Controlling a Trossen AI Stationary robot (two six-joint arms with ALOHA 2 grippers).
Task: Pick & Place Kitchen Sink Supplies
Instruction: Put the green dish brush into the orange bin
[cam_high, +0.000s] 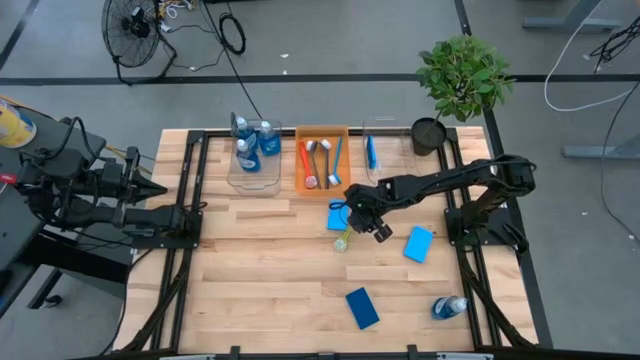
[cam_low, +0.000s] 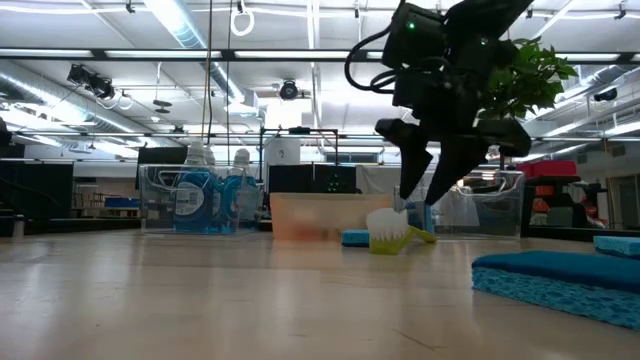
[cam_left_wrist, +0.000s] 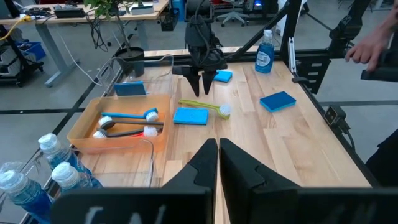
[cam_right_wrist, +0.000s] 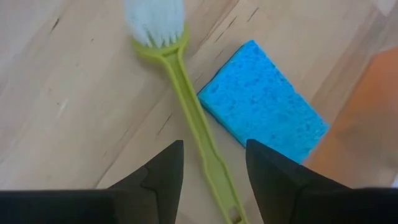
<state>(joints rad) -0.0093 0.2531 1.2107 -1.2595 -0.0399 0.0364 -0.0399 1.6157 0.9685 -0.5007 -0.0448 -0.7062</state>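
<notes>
Jaws of the right gripper stand apart above the yellow-green brush, its handle between them.

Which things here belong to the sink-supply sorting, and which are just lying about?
Part of the job:
- yellow-green brush, under the open right gripper
- blue sponges on the table
- loose bottle
- bottles in the clear bin
- brushes in the orange bin

Just there:
- potted plant
- floor fan
- left gripper, shut, parked at the table's left edge

Grey floor with a black fan and cables; desks, perhaps workbenches, stand beyond.
</notes>
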